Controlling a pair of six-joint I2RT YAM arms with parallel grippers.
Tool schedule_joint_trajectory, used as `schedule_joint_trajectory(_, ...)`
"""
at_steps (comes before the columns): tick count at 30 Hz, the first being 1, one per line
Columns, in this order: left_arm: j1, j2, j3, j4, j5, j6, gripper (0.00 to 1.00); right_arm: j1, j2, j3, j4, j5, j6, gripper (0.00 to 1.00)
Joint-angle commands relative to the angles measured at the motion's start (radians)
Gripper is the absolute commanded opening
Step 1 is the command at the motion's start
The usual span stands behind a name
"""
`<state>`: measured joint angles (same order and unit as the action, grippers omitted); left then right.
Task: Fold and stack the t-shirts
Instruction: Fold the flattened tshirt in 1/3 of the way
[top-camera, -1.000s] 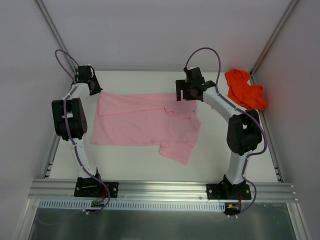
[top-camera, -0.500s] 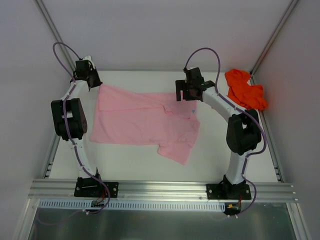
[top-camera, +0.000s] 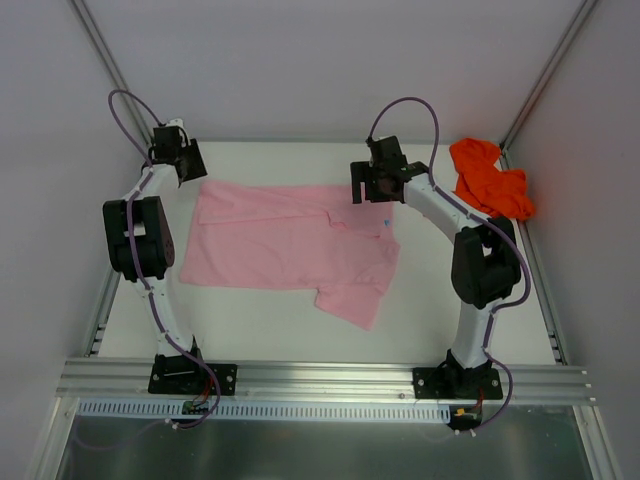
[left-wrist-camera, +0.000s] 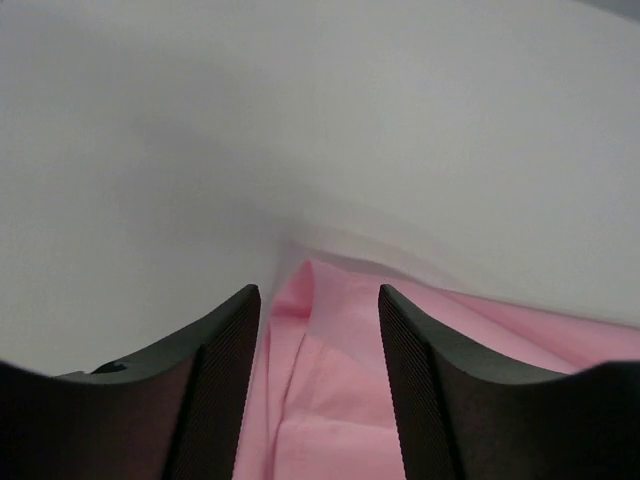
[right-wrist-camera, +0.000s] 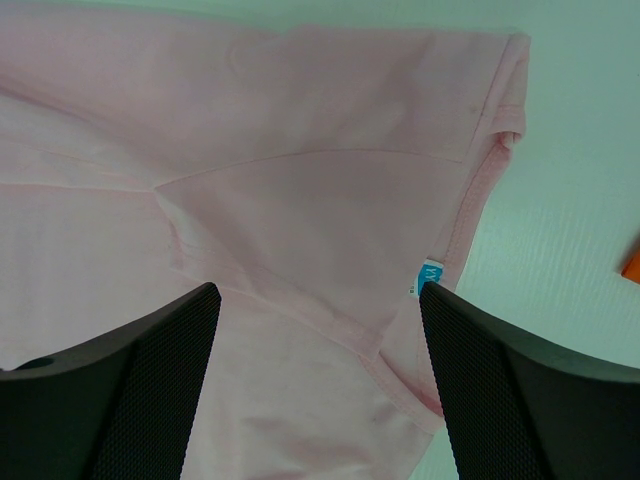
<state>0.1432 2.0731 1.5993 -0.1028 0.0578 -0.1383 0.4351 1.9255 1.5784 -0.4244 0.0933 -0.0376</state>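
A: Overhead view first. The pink t-shirt (top-camera: 290, 245) lies spread across the middle of the table (top-camera: 250, 320), with one sleeve flopping toward the near edge.

B: And the orange-red t-shirt (top-camera: 490, 178) is bunched in the far right corner, well apart from the pink one.

A: The left gripper (top-camera: 188, 168) hangs at the pink t-shirt's far left corner. The right gripper (top-camera: 372, 188) sits over its far edge, on the right.

B: On to the left wrist. The left gripper (left-wrist-camera: 318, 292) has its jaws parted with nothing pinched. A folded corner of the pink t-shirt (left-wrist-camera: 330, 400) lies in the gap below.

A: There are ribbed fingers (left-wrist-camera: 215, 380) on either side. Whether they touch the cloth, I can't tell.

B: Right wrist now. The right gripper (right-wrist-camera: 320, 290) is spread wide and holding nothing, and the pink t-shirt (right-wrist-camera: 300, 130) fills the view beneath it.

A: There's a small blue label (right-wrist-camera: 430, 275) at the neckline, just by one fingertip. A sliver of orange shows at the right edge.
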Motion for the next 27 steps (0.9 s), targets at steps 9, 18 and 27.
schedule_joint_trajectory(9, -0.005, -0.13, -0.151, -0.109, -0.059, -0.115, 0.63, -0.006, 0.009, 0.043, 0.001, -0.001, 0.024, 0.84)
schedule_joint_trajectory(18, -0.005, -0.097, -0.194, -0.137, 0.002, -0.147, 0.53, -0.006, 0.012, 0.04, 0.003, -0.01, 0.027, 0.84)
schedule_joint_trajectory(27, -0.007, -0.031, -0.159, -0.146, 0.004, -0.152, 0.39, -0.007, 0.007, 0.04, -0.004, 0.006, 0.015, 0.85)
